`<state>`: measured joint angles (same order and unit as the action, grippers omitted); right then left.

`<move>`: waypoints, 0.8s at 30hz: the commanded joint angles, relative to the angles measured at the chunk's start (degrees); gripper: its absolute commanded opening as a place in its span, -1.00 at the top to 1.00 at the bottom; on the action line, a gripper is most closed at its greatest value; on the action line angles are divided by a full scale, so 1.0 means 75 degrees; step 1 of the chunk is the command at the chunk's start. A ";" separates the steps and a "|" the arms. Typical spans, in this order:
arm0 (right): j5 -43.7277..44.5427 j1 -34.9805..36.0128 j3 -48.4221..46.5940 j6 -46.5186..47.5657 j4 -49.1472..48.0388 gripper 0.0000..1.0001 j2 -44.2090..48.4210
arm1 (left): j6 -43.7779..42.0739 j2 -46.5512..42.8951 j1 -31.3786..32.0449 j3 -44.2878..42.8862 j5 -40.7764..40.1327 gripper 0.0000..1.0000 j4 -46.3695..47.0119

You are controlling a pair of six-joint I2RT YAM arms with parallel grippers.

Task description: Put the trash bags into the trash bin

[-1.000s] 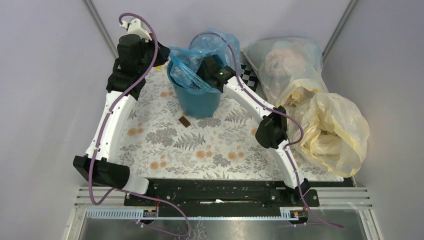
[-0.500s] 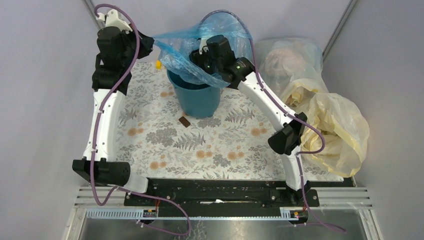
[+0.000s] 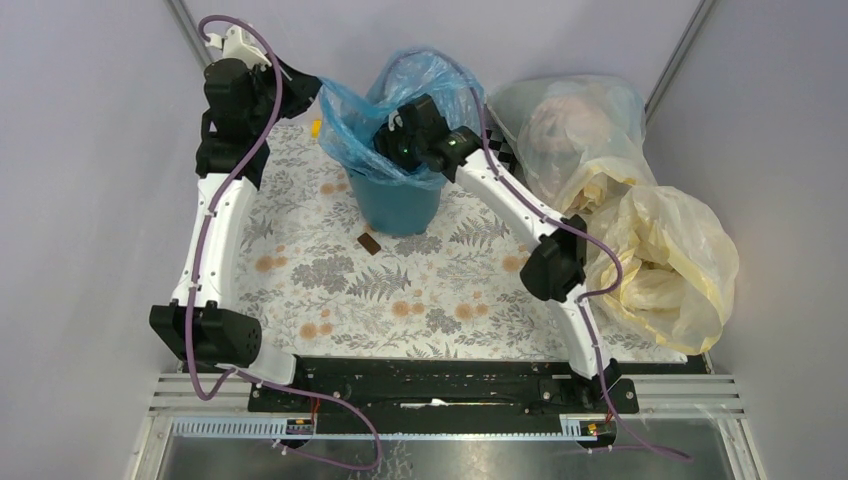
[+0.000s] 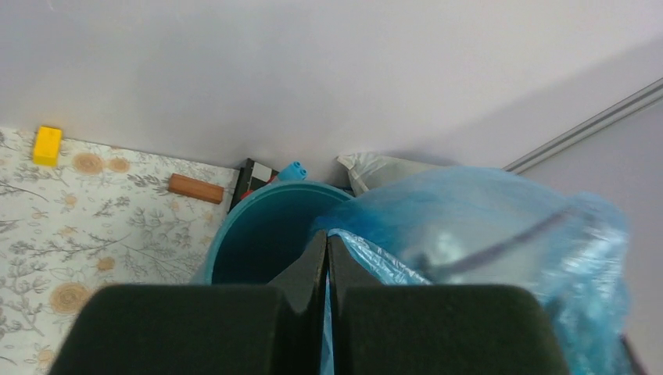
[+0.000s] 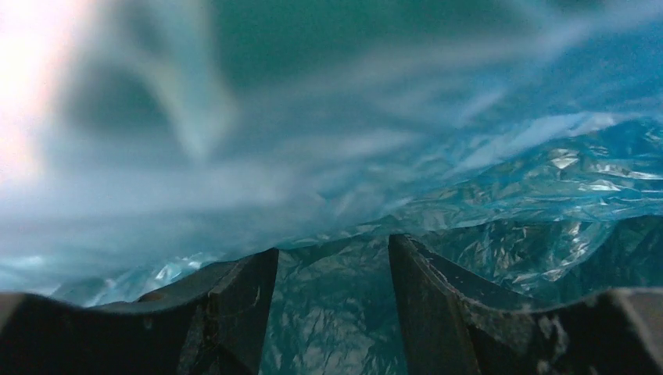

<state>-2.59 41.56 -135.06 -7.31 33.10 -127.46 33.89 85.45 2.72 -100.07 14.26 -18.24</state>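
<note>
The teal trash bin stands at the back middle of the floral table; its rim shows in the left wrist view. A thin blue trash bag billows over its mouth and drapes into it. My left gripper is at the bin's back left, shut on the bag's edge, with blue film pinched between the jaws. My right gripper reaches down inside the bag at the bin's mouth. Its fingers are open, pressed among crinkled blue film.
A large clear stuffed bag and pale-yellow bags lie at the right. A small brown block lies in front of the bin. A yellow block and a wooden stick lie behind the bin's left.
The bag was lifted and stretched wide above the bin half a second ago; it has now come down over the bin's mouth. My right gripper is now at the bin's mouth and my left moved slightly lower and right.
</note>
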 commanded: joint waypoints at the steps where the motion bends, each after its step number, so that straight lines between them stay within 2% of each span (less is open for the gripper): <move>1: -0.0330 -0.0065 -0.0588 -0.0079 0.0403 -0.22 -0.0655 | 0.0398 -0.0363 -0.0023 0.0198 0.0554 1.00 0.1251; 6: -0.0349 -0.0081 -0.0409 -0.0102 0.0415 -0.22 -0.0745 | 0.0895 -0.0511 -0.0023 0.0413 0.0994 1.00 0.2567; 10: -0.0053 -0.0084 -0.0143 0.0124 0.0417 -0.22 -0.0692 | 0.1172 -0.0392 -0.0023 0.0190 0.0828 1.00 0.2876; 12: 0.0084 -0.0090 -0.0074 0.0263 0.0452 -0.22 -0.0672 | 0.1169 -0.0184 -0.0033 -0.0124 0.0554 1.00 0.2522; 15: -0.0087 -0.0081 0.0006 0.0503 0.0564 -0.21 -0.0604 | 0.0965 0.0351 -0.0103 -0.1071 -0.0086 1.00 0.1201; 19: -0.0336 -0.0081 0.0276 0.0754 0.0555 -0.24 -0.0378 | 0.0754 0.1257 -0.0302 -0.2333 -0.0248 0.96 -0.0076; 24: -0.0705 -0.0067 0.0530 0.0897 0.0555 -0.26 -0.0225 | 0.0697 0.2047 -0.0616 -0.2622 0.0053 0.90 -0.0417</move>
<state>-4.67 41.25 -132.49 -2.85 36.56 -132.79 40.32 96.71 0.23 -118.13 14.68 -15.97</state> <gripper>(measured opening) 0.626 0.048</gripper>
